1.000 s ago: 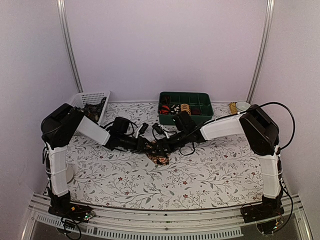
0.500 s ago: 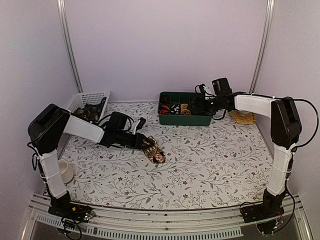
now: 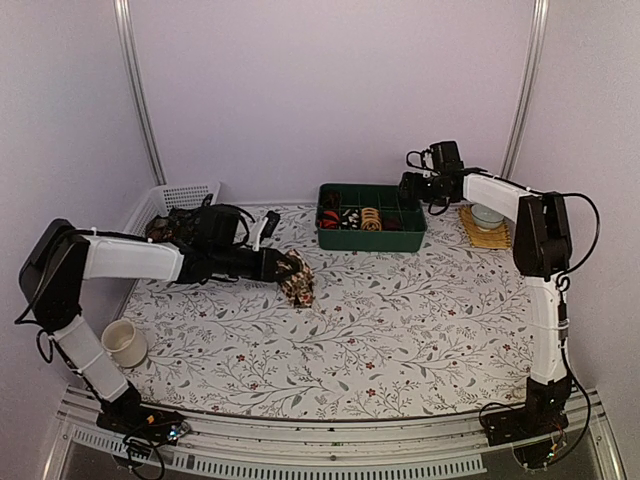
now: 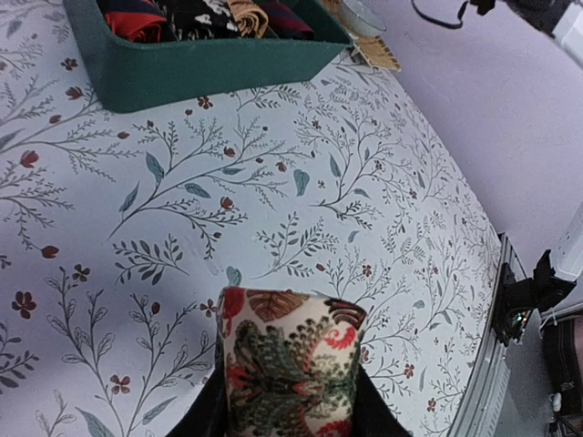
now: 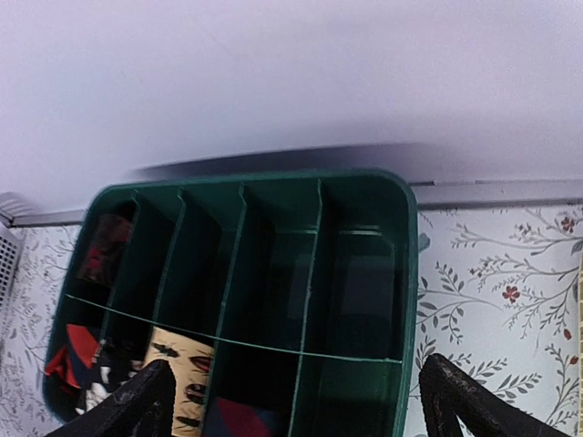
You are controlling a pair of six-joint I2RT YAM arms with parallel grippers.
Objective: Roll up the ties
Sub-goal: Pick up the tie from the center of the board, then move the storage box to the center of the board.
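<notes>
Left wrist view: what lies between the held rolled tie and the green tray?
Only bare floral tablecloth separates the rolled tie from the green tray, seen in left wrist view.

The tie (image 4: 290, 364) runs off the bottom edge — lower part unseen; inside the basket (image 3: 185, 192) — out of this view.
</notes>
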